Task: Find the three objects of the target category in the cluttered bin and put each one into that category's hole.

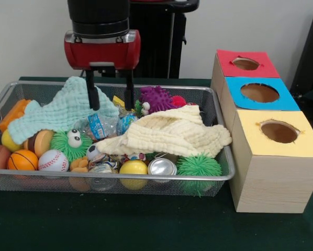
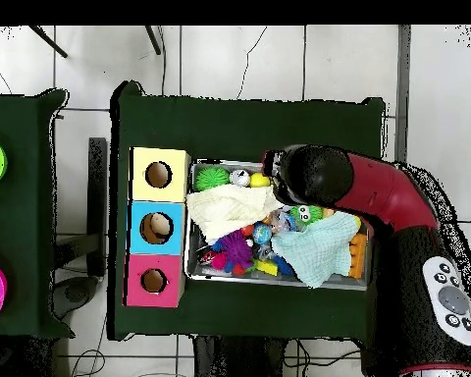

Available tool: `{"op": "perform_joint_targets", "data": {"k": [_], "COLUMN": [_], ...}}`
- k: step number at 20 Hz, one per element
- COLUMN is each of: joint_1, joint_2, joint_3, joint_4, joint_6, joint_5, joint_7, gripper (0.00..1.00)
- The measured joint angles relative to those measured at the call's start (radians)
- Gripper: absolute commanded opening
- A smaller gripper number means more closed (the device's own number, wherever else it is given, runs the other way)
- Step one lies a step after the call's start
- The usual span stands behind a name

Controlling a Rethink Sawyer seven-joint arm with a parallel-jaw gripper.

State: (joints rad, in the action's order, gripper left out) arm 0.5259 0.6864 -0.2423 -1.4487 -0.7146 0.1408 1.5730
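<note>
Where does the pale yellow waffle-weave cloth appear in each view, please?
Front view: pale yellow waffle-weave cloth drapes over the toys in the wire mesh bin's right half.
Overhead view: the cloth lies at the bin's left end.
Shared landmark: the yellow-topped wooden box beside it.

The bin [image 1: 219,112] is shiny metal wire mesh, standing on a matt green cloth table cover [image 1: 146,225]. Inside the bin lie two soft, crinkled cloths, one mint [image 1: 57,107] and one cream [image 1: 172,133], beside a glossy metal can [image 1: 161,167] and a spiky rubbery green ball [image 1: 198,166]. Right of the bin, the boxes [image 1: 266,178] look like pale smooth wood with matt coloured paper tops.
</note>
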Motion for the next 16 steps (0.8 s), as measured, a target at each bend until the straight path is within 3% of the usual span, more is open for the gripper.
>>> {"op": "perform_joint_targets", "data": {"k": [16], "joint_1": [0.02], "joint_2": [-0.009], "joint_3": [-0.034], "joint_4": [0.033], "joint_6": [-0.015], "joint_5": [0.047], "joint_7": [0.0], "gripper": [1.0]}}
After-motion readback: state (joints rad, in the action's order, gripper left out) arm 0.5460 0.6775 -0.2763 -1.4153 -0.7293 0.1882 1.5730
